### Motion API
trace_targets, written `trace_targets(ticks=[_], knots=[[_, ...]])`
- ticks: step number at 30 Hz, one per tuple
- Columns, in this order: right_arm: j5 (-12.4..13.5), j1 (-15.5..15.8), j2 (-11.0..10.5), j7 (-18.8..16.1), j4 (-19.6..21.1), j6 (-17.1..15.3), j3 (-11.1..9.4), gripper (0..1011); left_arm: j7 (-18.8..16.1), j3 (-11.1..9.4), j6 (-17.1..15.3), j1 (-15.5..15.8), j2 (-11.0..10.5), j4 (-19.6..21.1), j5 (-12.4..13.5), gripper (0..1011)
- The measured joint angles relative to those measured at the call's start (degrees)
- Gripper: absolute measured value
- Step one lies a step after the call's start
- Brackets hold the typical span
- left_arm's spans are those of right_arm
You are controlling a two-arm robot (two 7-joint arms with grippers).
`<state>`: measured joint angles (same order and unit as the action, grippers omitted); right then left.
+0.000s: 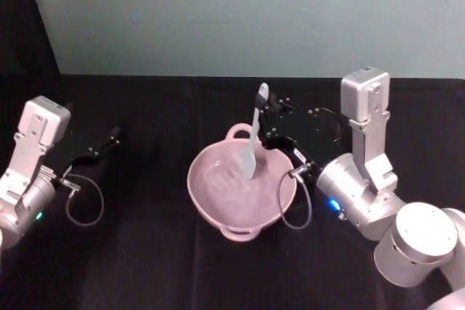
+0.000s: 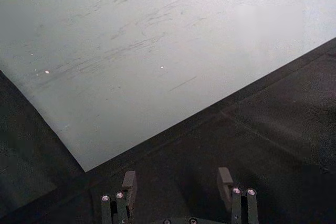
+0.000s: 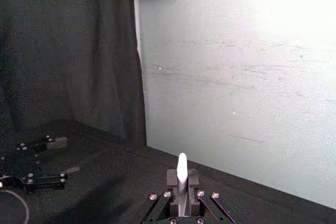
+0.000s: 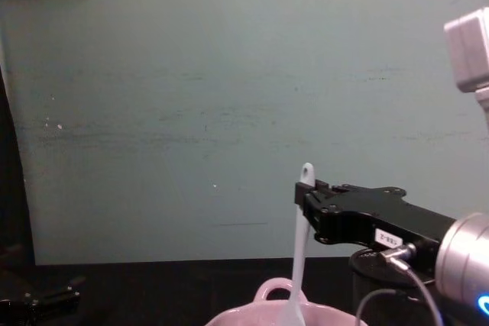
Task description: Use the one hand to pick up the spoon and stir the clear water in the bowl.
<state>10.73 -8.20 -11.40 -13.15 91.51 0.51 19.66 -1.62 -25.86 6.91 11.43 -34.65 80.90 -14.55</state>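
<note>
The pale pink bowl point(image 1: 199, 192) sits mid-table with clear water point(image 1: 229, 188) in it. The white spoon point(image 1: 254, 136) stands nearly upright, its blade dipped into the water toward the bowl's far side. My right gripper point(image 1: 270, 123), the black hand, is shut on the spoon's upper handle, just behind the bowl's rim. From the chest the spoon point(image 4: 298, 242) drops from the right gripper point(image 4: 308, 202) into the bowl point(image 4: 263, 315). The handle tip point(image 3: 181, 166) pokes out between the shut fingers. My left gripper point(image 1: 109, 140) is parked at the far left, open point(image 2: 177, 182) and holding nothing.
A black cloth point(image 1: 145, 266) covers the table, and a pale green wall point(image 1: 240, 12) rises right behind it. A grey cable loop point(image 1: 294, 208) hangs from the right wrist beside the bowl. A dark round shape point(image 4: 374, 276) stands behind the right gripper.
</note>
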Motion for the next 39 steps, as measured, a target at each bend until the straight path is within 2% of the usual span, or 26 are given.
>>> trace_targets(ticks=[12, 18, 23, 30, 39], knots=[[-0.4, 4.3, -2.6, -1.2, 6.2, -3.0, -1.4, 112, 0.0, 0.0, 0.0, 0.0, 0.0, 0.0, 0.0, 1011], [1.2, 7.4, -4.5, -3.2, 11.1, -4.7, -1.5, 112, 0.0, 0.0, 0.0, 0.0, 0.0, 0.0, 0.0, 1011], [2.6, 8.8, -5.3, -4.2, 13.5, -5.7, -0.7, 112, 0.0, 0.0, 0.0, 0.0, 0.0, 0.0, 0.0, 1011], [2.9, 8.1, -5.1, -4.6, 13.3, -6.3, 1.2, 112, 0.0, 0.0, 0.0, 0.0, 0.0, 0.0, 0.0, 1011], [2.4, 4.2, -3.6, -4.8, 9.6, -6.9, 3.7, 112, 0.0, 0.0, 0.0, 0.0, 0.0, 0.0, 0.0, 1011]])
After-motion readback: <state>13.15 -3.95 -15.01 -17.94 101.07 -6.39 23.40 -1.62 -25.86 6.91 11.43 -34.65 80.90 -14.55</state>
